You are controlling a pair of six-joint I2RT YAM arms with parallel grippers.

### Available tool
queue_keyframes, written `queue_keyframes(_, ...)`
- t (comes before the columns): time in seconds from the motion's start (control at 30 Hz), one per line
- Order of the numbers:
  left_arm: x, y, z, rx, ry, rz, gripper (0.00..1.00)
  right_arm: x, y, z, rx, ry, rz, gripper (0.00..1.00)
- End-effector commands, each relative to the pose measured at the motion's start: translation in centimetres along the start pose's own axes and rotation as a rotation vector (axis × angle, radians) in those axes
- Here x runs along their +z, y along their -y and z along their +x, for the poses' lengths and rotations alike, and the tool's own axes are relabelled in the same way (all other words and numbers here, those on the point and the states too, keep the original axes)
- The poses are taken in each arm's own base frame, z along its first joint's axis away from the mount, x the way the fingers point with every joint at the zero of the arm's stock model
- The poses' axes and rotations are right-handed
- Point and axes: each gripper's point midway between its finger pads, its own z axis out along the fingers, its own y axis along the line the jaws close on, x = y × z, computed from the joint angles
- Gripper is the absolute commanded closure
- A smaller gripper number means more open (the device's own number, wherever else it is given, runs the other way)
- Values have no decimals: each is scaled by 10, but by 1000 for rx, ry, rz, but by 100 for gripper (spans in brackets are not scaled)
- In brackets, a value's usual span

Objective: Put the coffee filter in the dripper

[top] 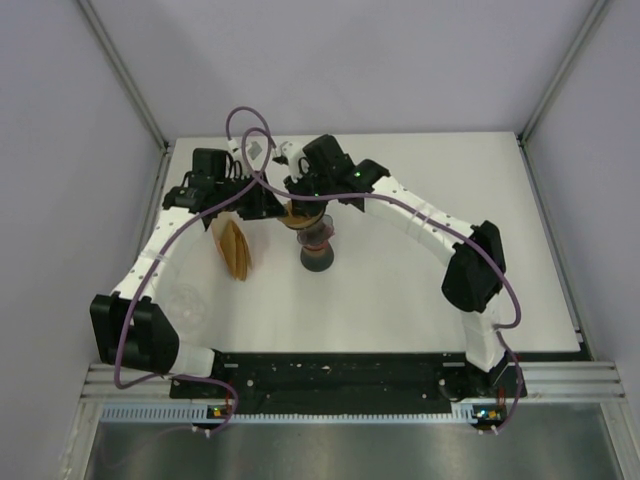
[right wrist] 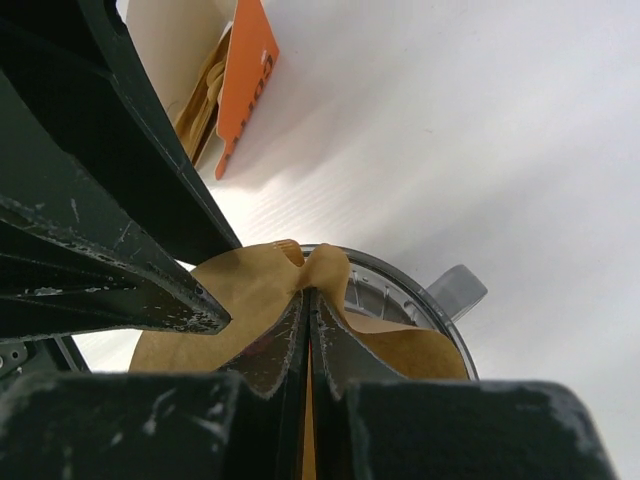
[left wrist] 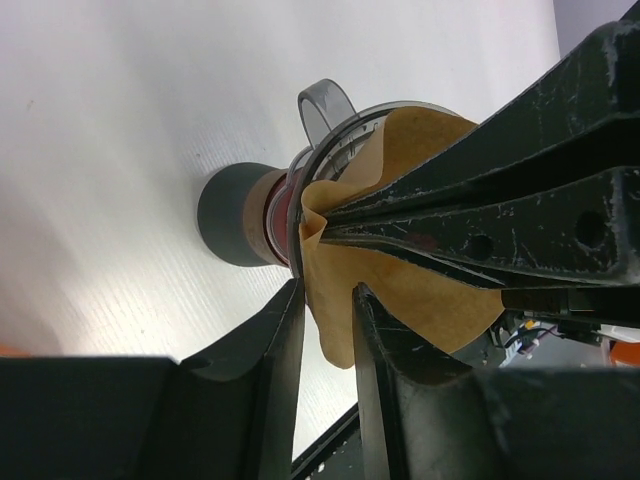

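The brown paper coffee filter is spread over the mouth of the dripper, a clear cone with a handle on a dark base. My right gripper is shut on a fold of the coffee filter just above the dripper's rim. My left gripper stands open around the filter's lower edge; the paper rests against one finger, with a gap to the other. In the top view both grippers meet over the dripper at the table's middle back.
A pack of spare brown filters with an orange label lies on the table just left of the dripper. Grey walls and metal rails enclose the white table.
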Motion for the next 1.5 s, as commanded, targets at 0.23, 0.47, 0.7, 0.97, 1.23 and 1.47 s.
queue_keyframes(0.23,-4,21,-15,124,41,38,65,-44,-11,-26,-20,106,26,100)
queue_keyframes(0.47,-7,26,-22,136,53,46,59,-57,-12,-27,-48,124,43,100)
queue_keyframes(0.7,-12,29,-27,152,69,38,55,-72,-19,-38,-60,161,29,100)
queue_keyframes(0.97,-22,32,-38,172,94,15,49,-99,-34,-53,-117,220,11,100)
queue_keyframes(1.23,-64,6,-81,122,240,-71,35,-111,-98,-43,-405,230,-55,94)
queue_keyframes(1.47,-115,-52,-100,20,357,-204,29,-61,-139,13,-689,81,-102,74)
